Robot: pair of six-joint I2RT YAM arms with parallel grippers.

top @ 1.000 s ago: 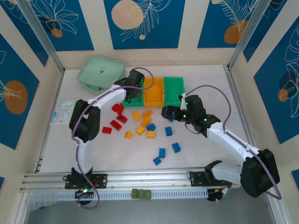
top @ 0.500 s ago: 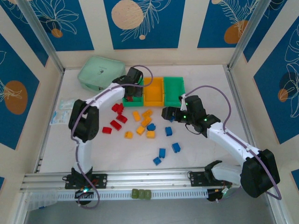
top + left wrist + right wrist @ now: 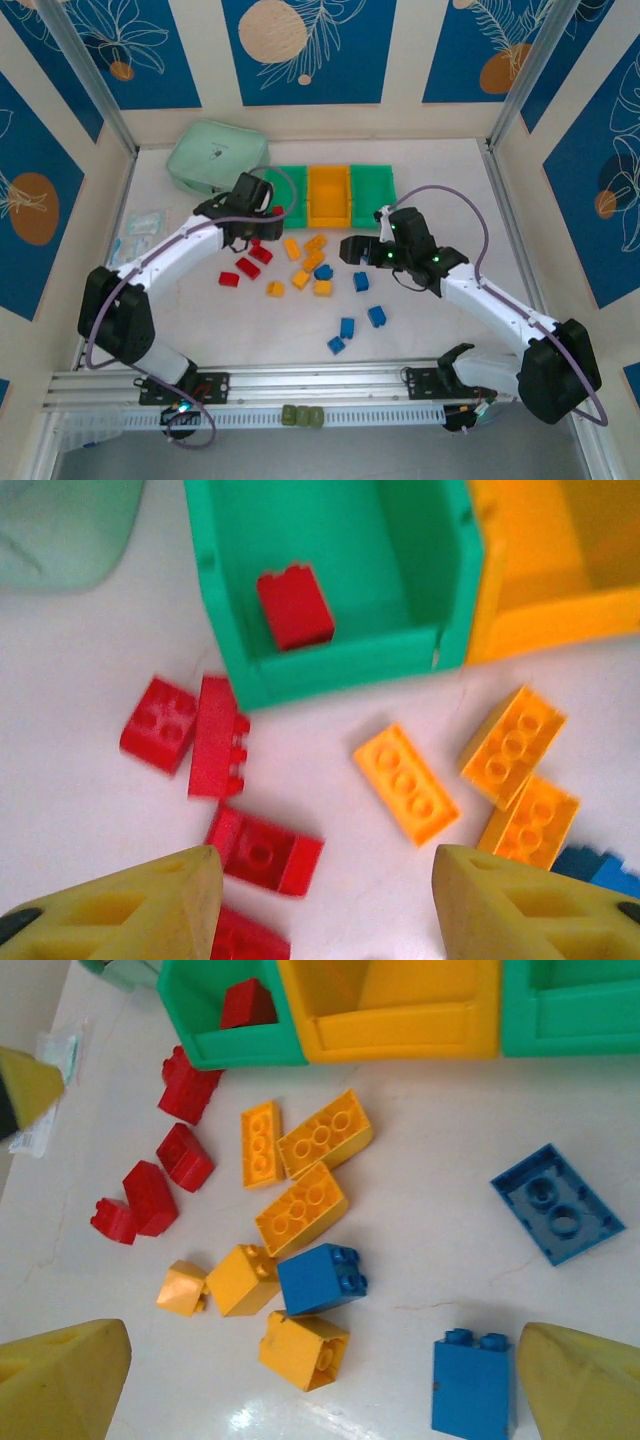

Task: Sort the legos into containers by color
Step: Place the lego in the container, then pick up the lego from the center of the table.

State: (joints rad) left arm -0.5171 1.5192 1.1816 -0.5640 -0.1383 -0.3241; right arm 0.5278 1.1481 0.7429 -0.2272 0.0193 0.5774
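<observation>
One small red plastic brick (image 3: 295, 605) lies in the left-hand green plastic bin (image 3: 340, 670), the only piece I can see sorted. Loose on the white desk (image 3: 250, 320) I count five more red bricks (image 3: 262, 848) bunched just in front of that bin and six orange-yellow bricks (image 3: 300, 1210) in the middle. The overhead view shows five blue bricks (image 3: 377, 316) trailing toward the near edge. A sixth may sit under my right arm; I cannot be sure.

Three bins stand joined in a row: that green one, the orange plastic bin (image 3: 570, 620) and the right-hand green plastic bin (image 3: 600, 1035). I see nothing in the last two.

My left pincer (image 3: 325, 890) hangs over the loose reds, just short of its bin, fingers apart and empty. My right pincer (image 3: 322, 1370) hovers over the orange and blue mix, spread wide, holding nothing.

I judge the sort barely begun, with the next pick not yet made. The left should come down on a red that lies free, since two reds touch each other. The right wants a blue brick near its fingers.

A pale mint-green zippered pouch (image 3: 215, 155) sits to the left of the bins and plays no part.
</observation>
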